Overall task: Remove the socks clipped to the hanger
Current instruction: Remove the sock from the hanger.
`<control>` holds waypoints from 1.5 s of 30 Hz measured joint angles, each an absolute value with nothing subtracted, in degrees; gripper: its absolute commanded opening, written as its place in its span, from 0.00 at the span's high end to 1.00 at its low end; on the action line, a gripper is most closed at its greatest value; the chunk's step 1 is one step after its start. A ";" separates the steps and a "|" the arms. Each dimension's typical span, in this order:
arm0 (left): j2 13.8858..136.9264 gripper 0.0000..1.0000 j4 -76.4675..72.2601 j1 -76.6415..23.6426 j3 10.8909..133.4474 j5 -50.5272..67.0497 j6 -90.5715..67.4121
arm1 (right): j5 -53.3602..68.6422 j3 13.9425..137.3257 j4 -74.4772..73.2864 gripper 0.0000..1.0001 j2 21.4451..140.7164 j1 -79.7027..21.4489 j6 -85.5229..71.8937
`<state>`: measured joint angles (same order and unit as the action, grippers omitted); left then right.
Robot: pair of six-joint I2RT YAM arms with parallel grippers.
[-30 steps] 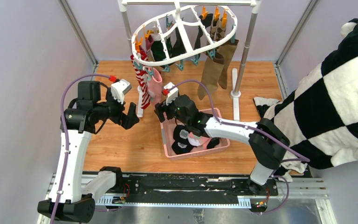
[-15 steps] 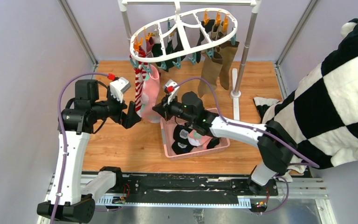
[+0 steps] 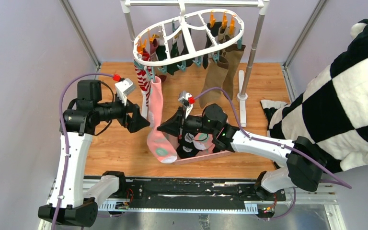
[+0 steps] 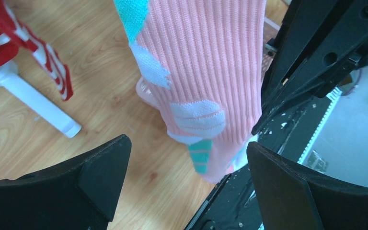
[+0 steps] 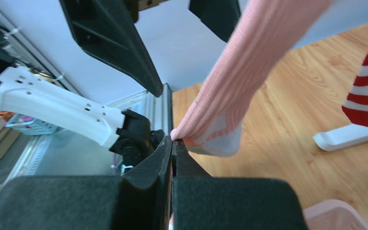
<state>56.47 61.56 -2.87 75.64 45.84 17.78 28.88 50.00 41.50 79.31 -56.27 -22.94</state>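
the hanger (image 3: 189, 36) hangs from the grey rack (image 3: 253, 52) over the far edge of the wooden worktop (image 3: 120, 148), tilted, with its left end lower and nearer. socks dangle from its clips: a red-white striped sock (image 3: 143, 79) at the left end, dark ones under the middle, and two olive-brown socks (image 3: 215, 79) towards the right. a pink sock (image 3: 157, 120) runs taut from the hanger's near left rim down towards the near edge of the worktop, and its foot end with a teal patch hangs just left of the pink basket (image 3: 206, 155). whether a clip holds its upper end cannot be made out. the right gripper (image 5: 172, 143) is closed tight on a fold of this pink sock low on its length, the two black fingers pressed together with the ribbed fabric pinched at their tips. in the top view the right gripper (image 3: 165, 128) reaches over the basket's left side, and dark socks lie in the basket beneath the arm. the left gripper (image 3: 139, 117) stands just left of the pink sock with its jaws spread wide and holds nothing. in its wrist view the left gripper (image 4: 187, 146) frames the sock between its fingers, but they do not touch it. a black-and-white checked plush cloth (image 3: 345, 100) fills the right side beyond the worktop's right edge.
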 measured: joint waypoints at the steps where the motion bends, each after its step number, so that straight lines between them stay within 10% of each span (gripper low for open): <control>1: 56.55 0.00 61.56 -2.87 75.64 46.89 17.78 | 29.93 49.89 41.80 1.00 79.33 -56.38 -23.44; 28: 61.08 0.13 61.56 -2.87 75.50 67.99 14.70 | 39.64 51.53 49.34 0.96 81.30 -56.62 -31.22; 40: 61.71 0.79 61.49 -2.87 74.91 67.75 13.89 | 40.42 54.11 46.00 0.59 81.89 -57.30 -31.05; 45: 61.25 0.86 61.32 -2.87 74.91 64.82 13.87 | 37.04 54.11 40.71 0.43 79.94 -57.30 -29.10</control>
<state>61.25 61.32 -2.87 74.91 64.82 13.87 37.04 54.11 40.71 79.94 -57.30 -29.10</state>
